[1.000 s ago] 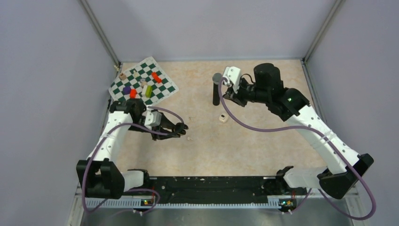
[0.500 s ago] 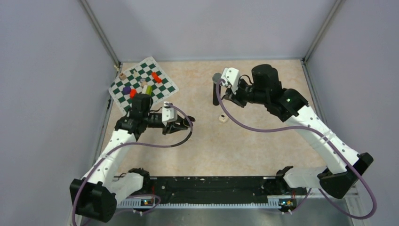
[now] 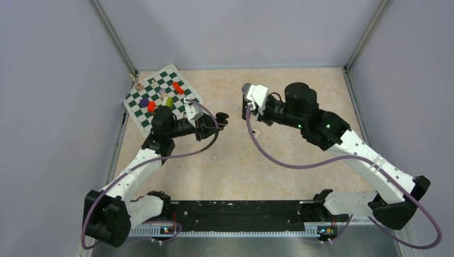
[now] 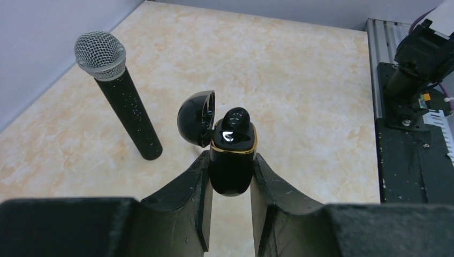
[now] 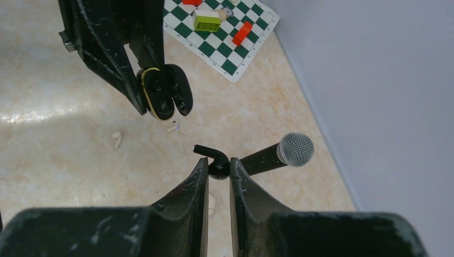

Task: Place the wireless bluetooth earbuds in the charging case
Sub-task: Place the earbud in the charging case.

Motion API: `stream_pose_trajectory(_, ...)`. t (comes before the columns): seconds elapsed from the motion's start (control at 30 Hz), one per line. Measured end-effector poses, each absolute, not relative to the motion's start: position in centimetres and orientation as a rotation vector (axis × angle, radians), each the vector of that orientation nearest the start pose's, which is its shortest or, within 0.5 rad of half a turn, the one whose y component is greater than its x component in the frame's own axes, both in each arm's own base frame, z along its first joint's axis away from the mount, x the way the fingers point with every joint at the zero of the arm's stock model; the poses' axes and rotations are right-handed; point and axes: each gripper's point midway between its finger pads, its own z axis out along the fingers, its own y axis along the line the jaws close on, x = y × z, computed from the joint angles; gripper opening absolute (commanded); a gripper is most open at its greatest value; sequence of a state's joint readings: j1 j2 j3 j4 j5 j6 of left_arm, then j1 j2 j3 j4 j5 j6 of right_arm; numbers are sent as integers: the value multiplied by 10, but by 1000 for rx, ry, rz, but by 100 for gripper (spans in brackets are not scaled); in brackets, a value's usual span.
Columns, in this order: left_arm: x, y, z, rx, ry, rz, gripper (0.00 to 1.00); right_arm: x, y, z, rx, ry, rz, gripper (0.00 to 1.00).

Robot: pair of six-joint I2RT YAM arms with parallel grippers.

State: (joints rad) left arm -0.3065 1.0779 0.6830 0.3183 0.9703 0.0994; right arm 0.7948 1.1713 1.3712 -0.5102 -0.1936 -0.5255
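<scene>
My left gripper (image 4: 230, 161) is shut on the black charging case (image 4: 231, 166), held upright above the table. The case has a gold rim, and its lid (image 4: 196, 118) is swung open to the left. One black earbud (image 4: 235, 118) sits in the case's top. My right gripper (image 5: 218, 164) is shut on a second black earbud (image 5: 218, 167), whose stem points left. From the right wrist view the case (image 5: 160, 95) hangs a short way ahead and left of this earbud. In the top view the two grippers (image 3: 218, 119) (image 3: 247, 110) face each other, close but apart.
A tall black microphone (image 4: 122, 104) stands upright behind the right gripper. Two whitish earbuds (image 5: 117, 139) (image 5: 173, 127) lie on the table below the case. The chessboard mat (image 3: 140, 107) with coloured blocks is at the back left. A whitish object (image 5: 212, 204) shows beneath my right fingers.
My left arm has swung the case toward the back right, up to the right gripper. The right gripper has shifted slightly left, still holding its earbud.
</scene>
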Motion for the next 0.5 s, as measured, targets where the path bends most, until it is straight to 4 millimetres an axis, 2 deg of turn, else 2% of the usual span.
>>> stream_pose_trajectory(0.17,254,-235,243,1023,1368,-996,0,237,301,344,-1327,1349,355,8)
stream_pose_trajectory(0.33,250,-237,236,1012,1388,-1051,0,231,325,324,-1383,1334,338,8)
stream_pose_trajectory(0.5,245,-239,240,1021,1365,-1085,0,235,332,315,-1379,1345,330,7)
